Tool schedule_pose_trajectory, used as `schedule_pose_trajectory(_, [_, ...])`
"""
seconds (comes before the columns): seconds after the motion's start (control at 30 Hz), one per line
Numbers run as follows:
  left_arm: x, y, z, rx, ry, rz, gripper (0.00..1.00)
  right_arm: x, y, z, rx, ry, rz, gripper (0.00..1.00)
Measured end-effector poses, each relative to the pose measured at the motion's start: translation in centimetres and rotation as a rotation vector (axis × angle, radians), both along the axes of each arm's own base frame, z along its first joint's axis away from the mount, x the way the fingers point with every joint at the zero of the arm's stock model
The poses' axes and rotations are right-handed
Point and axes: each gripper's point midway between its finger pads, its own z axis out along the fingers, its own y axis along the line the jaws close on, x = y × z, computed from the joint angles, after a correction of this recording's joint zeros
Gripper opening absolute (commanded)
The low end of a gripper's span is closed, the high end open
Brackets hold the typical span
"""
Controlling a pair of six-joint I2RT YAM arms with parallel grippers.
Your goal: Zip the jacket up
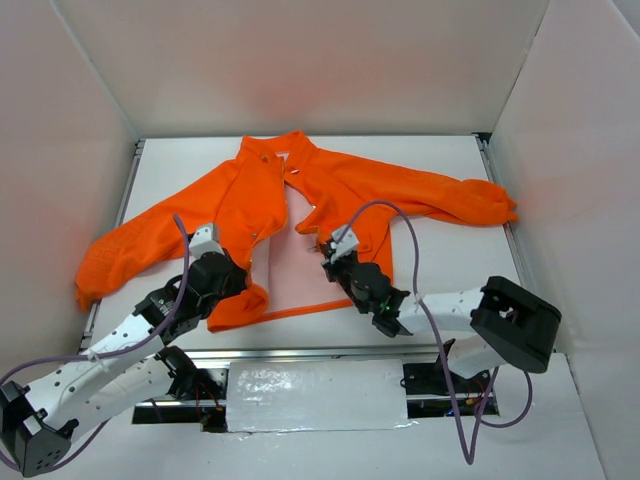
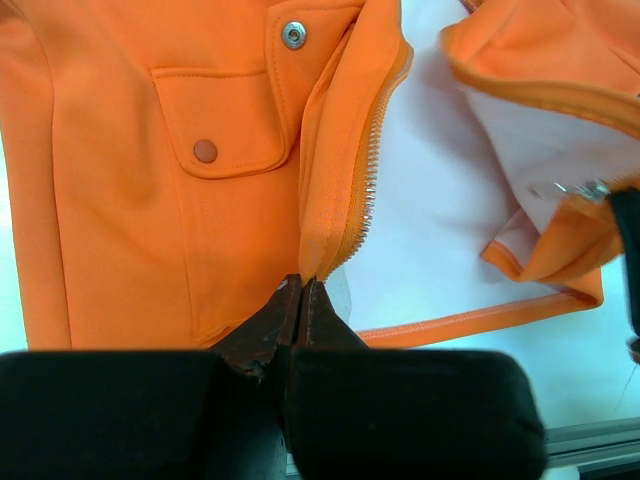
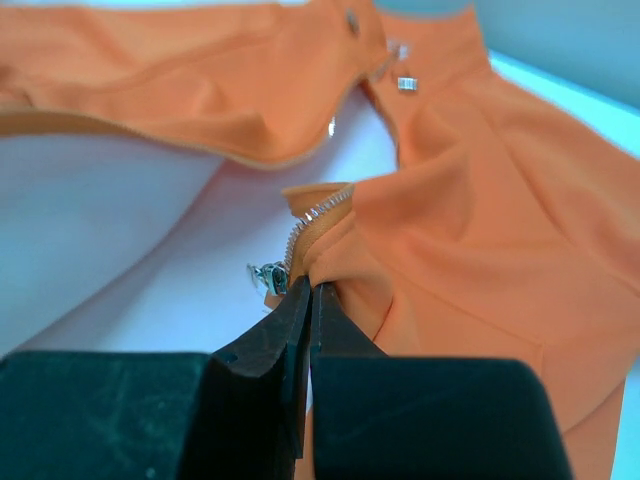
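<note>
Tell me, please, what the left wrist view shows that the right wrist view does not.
Only the left wrist view: a flapped pocket and the left gripper shut on one front edge. Only the right wrist view: the collar's metal fittings and the right gripper shut on the opposite edge. Both: the orange jacket, its pale lining and unjoined zipper teeth.

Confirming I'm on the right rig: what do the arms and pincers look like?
The left arm and right arm have white dotted shells and black joints, each trailed by a thin purple cable. The left pincer and right pincer are black, with tapered fingers on blocky bodies.
</note>
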Motion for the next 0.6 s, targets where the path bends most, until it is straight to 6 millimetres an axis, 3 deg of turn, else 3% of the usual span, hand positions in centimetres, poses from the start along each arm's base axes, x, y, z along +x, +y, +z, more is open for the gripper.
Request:
schedule_pose_trajectory(0.17, [0.1,0.0,0.2,0.019,-0.013,-0.016,0.00,-2.3,-1.3,2.2,0.128,-0.108,0.083,0.00])
schedule_pose_trajectory(0.37, [0.6,-0.5,1.3,0.023,-0.067,-0.058,0.00,-5.0,-1.4,4.7,0.258,-0.161,0.218,0.00])
schedule_pose_trajectory(0.6, [1.0,-3.9,4.9,-0.055,-0.203,-0.246,0.00,-10.6,1.4,6.3,0.292,-0.118,0.574,0.00])
